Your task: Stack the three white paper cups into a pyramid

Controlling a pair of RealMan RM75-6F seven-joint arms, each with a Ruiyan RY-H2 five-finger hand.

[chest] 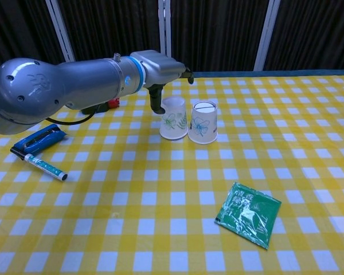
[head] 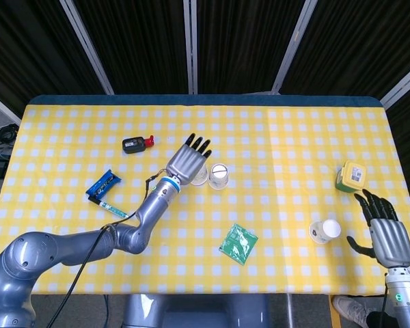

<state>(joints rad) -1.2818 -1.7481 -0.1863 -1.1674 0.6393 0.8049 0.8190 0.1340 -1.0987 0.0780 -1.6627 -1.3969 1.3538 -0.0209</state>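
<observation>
Two white paper cups with green and blue prints stand upside down side by side at mid table: the left cup point(chest: 173, 118) point(head: 200, 177) and the right cup point(chest: 203, 122) point(head: 219, 174). My left hand point(chest: 160, 67) point(head: 188, 161) hovers over the left cup, its fingers stretched out above the cup and its thumb hanging by the cup's left side, holding nothing. The third cup point(head: 324, 230) sits near the right front edge. My right hand point(head: 385, 236) is just to its right, fingers apart and empty; only the head view shows it.
A green packet point(chest: 247, 213) point(head: 238, 243) lies in front of the two cups. A blue packet, a marker and a black bottle with a red cap point(chest: 97, 105) point(head: 137, 143) lie to the left. A yellow-green box point(head: 350, 175) stands at the right.
</observation>
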